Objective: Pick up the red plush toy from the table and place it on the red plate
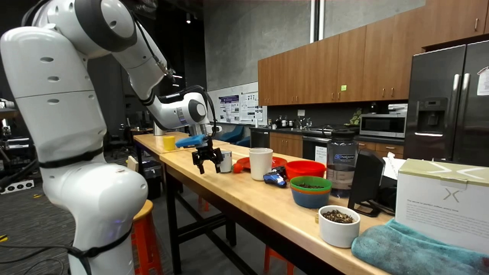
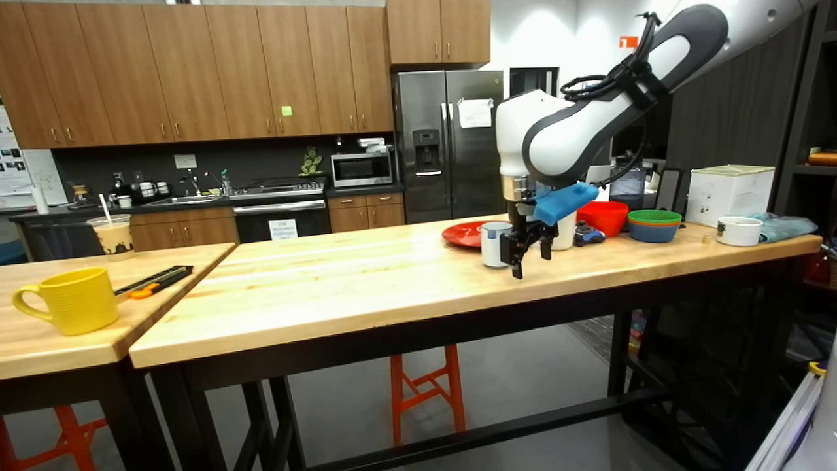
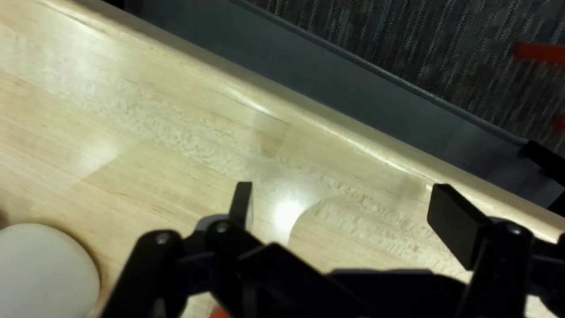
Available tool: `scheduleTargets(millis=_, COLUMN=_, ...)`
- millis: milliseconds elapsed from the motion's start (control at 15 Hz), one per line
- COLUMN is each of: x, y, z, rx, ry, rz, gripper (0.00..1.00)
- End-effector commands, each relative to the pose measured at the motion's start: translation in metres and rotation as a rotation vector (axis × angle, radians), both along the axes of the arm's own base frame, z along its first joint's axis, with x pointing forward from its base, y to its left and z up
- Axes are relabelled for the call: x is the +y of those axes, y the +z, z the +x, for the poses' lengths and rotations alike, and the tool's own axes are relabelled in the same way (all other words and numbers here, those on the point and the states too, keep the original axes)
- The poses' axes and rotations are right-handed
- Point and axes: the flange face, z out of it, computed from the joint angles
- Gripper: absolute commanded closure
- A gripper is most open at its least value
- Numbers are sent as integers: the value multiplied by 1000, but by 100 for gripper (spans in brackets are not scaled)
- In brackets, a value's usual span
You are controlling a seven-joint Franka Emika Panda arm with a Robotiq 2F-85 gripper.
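Observation:
A small red rounded thing, which looks like the red plush toy, sits on the table between a grey-white cup and a tall white cup in an exterior view. The glossy red plate lies behind the tall white cup; it also shows in an exterior view. My gripper is open and empty, above the table near its edge; it also shows in an exterior view. In the wrist view bare wood shows between the fingers. A red sliver shows at the bottom; I cannot tell what it is.
The grey-white cup and tall white cup stand close to the toy. A blue-black object, a red bowl, stacked bowls and a bottle stand farther along. The table edge runs past the gripper.

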Motion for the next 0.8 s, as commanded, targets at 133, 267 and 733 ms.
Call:
scheduleTargets(millis=133, x=-33, y=-14, z=19, rx=-49, ry=-57, rz=-67, gripper=0)
scheduleTargets(millis=267, x=-44, y=-12, z=29, rx=-78, ry=-88, rz=-74, gripper=0)
scheduleTargets(millis=733, x=-68, y=0, z=59, rx=-160, ry=-198, rz=-63, gripper=0)
